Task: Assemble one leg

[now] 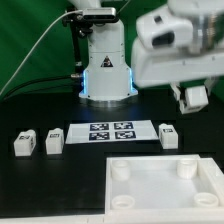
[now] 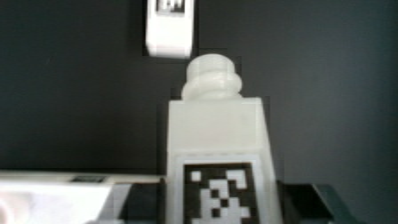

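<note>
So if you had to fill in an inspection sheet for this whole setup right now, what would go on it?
Surface: black table, nothing spilled.
Job's things: one leg held off the table; three more legs loose on the table; white tray-like piece with round corner sockets, unfilled.
Clutter: nothing seen; only the marker board lies between the legs.
Grippers: gripper shut on the leg, raised at the exterior view's right.
Cables: what looks like several cables crossing the backdrop at the exterior view's left.
Surroundings: green backdrop; white robot base with a blue light.
</note>
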